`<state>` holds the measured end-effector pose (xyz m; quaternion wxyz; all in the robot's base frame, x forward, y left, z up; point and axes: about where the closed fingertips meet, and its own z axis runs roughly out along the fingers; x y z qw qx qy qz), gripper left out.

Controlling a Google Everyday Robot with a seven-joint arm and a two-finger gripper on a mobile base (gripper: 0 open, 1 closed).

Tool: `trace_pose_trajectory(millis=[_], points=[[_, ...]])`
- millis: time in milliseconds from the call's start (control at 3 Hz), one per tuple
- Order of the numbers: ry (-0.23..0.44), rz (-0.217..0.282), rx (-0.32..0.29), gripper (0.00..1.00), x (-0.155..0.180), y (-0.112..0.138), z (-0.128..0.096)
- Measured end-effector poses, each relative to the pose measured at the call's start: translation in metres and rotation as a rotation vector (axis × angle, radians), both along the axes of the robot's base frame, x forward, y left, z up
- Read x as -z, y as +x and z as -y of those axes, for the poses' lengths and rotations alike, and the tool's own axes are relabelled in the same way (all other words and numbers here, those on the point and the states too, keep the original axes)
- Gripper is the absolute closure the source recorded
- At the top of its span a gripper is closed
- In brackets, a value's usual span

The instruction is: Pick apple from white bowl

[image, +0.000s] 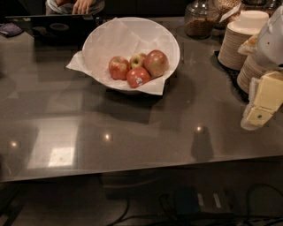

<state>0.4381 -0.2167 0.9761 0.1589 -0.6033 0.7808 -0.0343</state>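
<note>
The white bowl (99, 39), lined with crinkled white paper, stands at the back middle of the dark counter. It holds several apples. The apple (118, 67), red mottled with pale yellow, lies at the left of the group. A small yellow-green apple (137, 59) lies behind it, a red apple with a white sticker (138, 77) in front, and a larger red apple (155, 62) to the right. My gripper (261, 106) hangs at the right edge of the view, above the counter, well to the right of the bowl and apart from it.
Stacks of beige paper bowls (241, 39) stand at the back right, beside my arm. A glass jar (201, 20) stands behind the bowl on the right. A laptop (53, 26) and a person's hand (82, 6) are at the back left.
</note>
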Motion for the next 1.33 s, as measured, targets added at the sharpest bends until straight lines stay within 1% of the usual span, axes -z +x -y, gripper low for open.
trace_pose_trajectory(millis=[333,667,1000,1333], points=[[0.0,0.0,0.0,0.0,0.0,0.0,0.0],[0.019,0.01,-0.039,0.0,0.004,0.016,-0.015],[0.033,0.014,-0.091,0.0,0.01,0.044,-0.035],[0.033,0.014,-0.091,0.0,0.01,0.044,-0.035]])
